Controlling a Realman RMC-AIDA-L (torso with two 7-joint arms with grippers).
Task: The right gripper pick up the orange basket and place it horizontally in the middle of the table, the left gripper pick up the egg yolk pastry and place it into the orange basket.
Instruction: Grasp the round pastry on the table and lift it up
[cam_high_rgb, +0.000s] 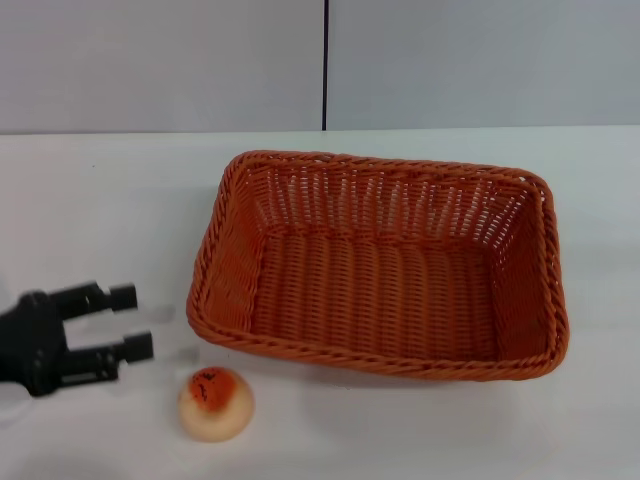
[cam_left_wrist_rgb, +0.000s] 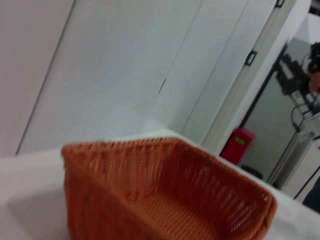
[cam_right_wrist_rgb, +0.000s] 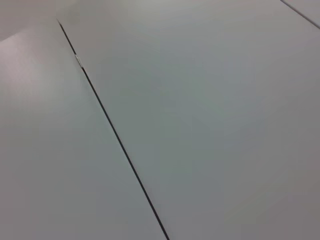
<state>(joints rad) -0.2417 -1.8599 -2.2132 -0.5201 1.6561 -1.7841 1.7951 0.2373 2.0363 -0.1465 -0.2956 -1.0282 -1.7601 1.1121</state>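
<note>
The orange basket (cam_high_rgb: 378, 262) lies flat mid-table (cam_high_rgb: 90, 210); the egg yolk pastry (cam_high_rgb: 215, 402) sits at its 7 o'clock; the left gripper (cam_high_rgb: 128, 322), jaws released, hovers at the pastry's 10 o'clock.

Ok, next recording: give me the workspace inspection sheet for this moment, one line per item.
Surface: white table, no marks seen.
Basket: orange basket stands upright and empty, long side across the table, about mid-table.
Pastry: egg yolk pastry sits on the table outside the basket, near its front left corner, not touching it.
Clutter: nothing seen.
Left gripper: left gripper open and empty, to the left of the pastry, apart from it.
Right gripper: not in any view; its wrist camera shows only a grey panel.
Cables: some in the background, off the table.
Surroundings: grey wall panels behind the table; a red bin off to the side in the left wrist view.
</note>
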